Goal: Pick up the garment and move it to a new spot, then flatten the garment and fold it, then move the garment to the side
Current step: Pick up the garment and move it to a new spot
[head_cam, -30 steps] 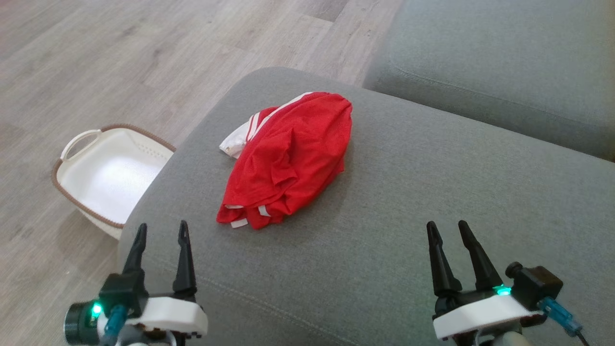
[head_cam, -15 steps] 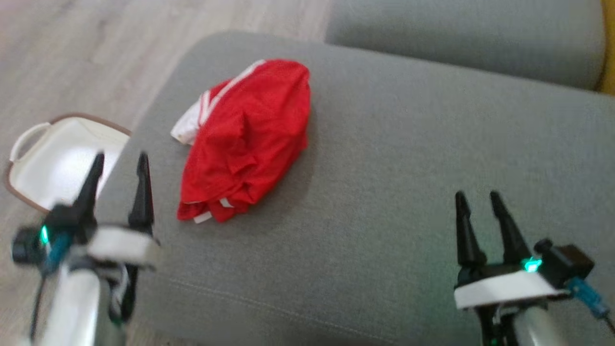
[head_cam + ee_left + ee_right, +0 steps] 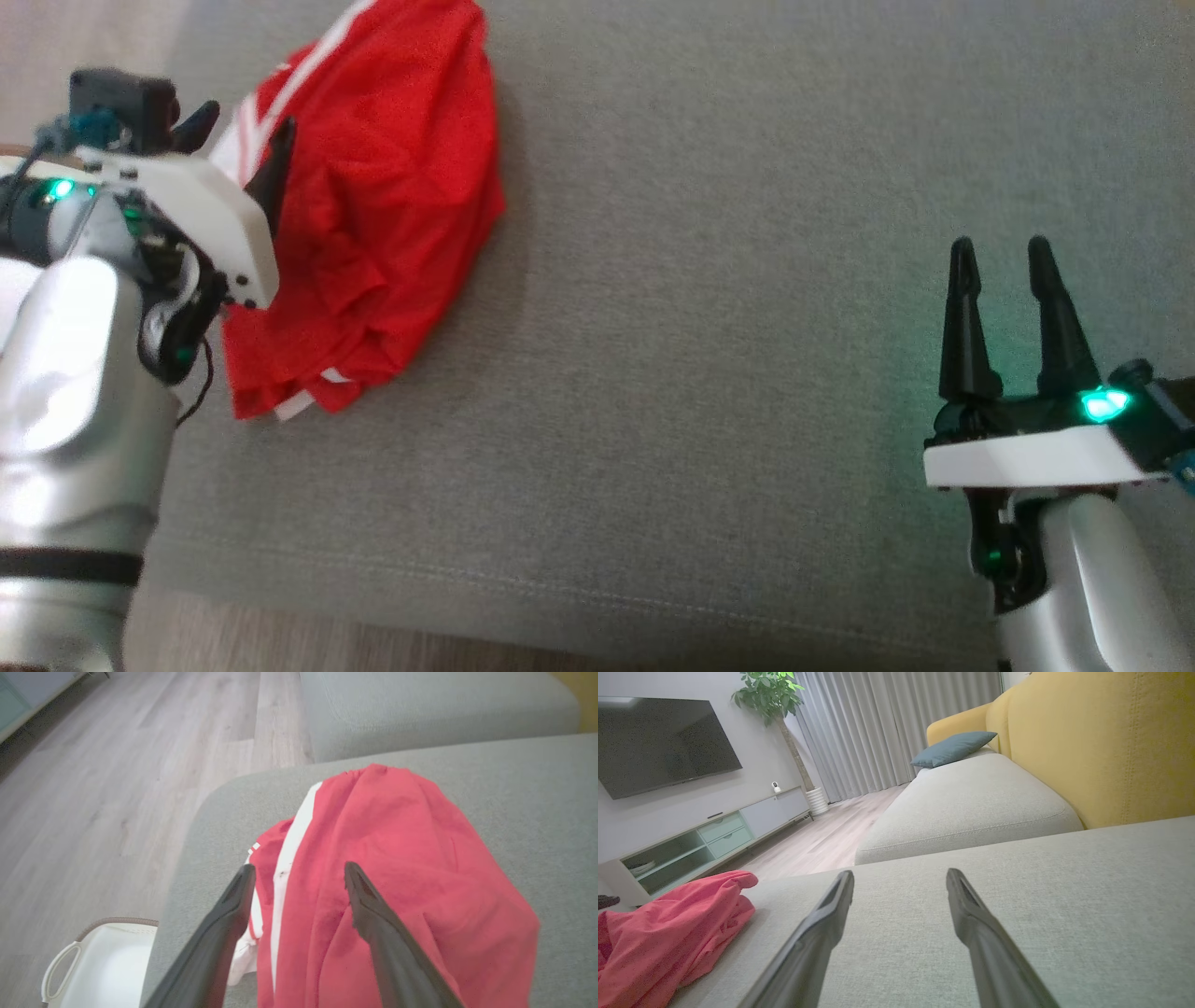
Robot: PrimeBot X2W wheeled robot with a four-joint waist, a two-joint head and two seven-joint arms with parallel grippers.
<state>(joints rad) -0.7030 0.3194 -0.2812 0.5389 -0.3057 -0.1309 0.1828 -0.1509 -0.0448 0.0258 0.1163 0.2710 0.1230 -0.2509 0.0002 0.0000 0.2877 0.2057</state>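
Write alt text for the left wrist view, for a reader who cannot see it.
The left gripper, fingers apart, points at a crumpled red garment with white stripes on a grey sofa cushion. A white basket sits on the wooden floor beside it.

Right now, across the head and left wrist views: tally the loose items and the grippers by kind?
Red garment with white stripes: 1
White plastic basket with brown rim: 1
Dark two-finger grippers: 2 (left gripper, right gripper, both open)
Total: 4
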